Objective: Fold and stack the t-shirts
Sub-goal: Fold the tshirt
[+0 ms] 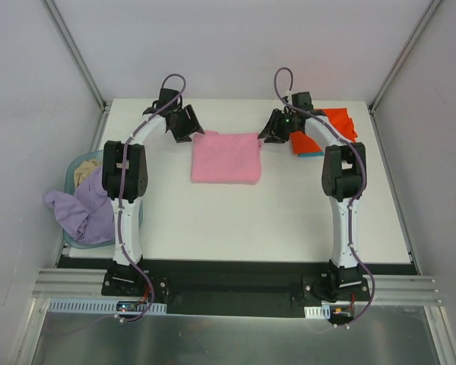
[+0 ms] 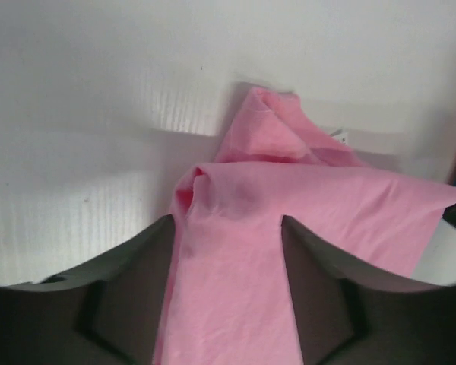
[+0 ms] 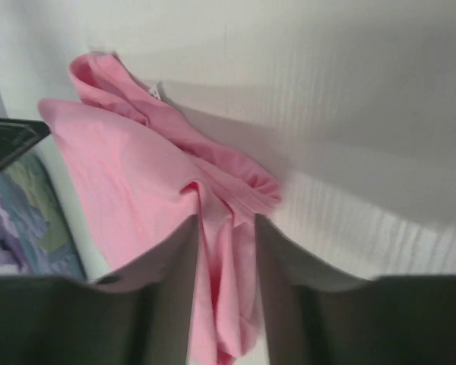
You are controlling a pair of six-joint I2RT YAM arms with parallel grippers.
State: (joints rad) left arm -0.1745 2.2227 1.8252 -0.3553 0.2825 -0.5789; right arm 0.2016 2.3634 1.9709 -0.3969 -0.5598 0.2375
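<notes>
A bright pink t-shirt (image 1: 226,157) lies folded into a rectangle at the back middle of the table. My left gripper (image 1: 191,131) is at its far left corner, letting go of the pink cloth (image 2: 228,251). My right gripper (image 1: 267,134) is at its far right corner, letting go of the pink cloth (image 3: 224,251). An orange-red t-shirt (image 1: 336,128) lies folded at the back right on a teal t-shirt (image 1: 311,152), partly hidden by the right arm. A pale lavender t-shirt (image 1: 82,209) hangs out of the basket at the left.
A round light-blue basket (image 1: 99,236) stands on the table at its left edge with cloth in it. Grey enclosure walls (image 1: 30,91) stand on the left, back and right. The arm bases sit on the black rail (image 1: 228,285) at the near edge.
</notes>
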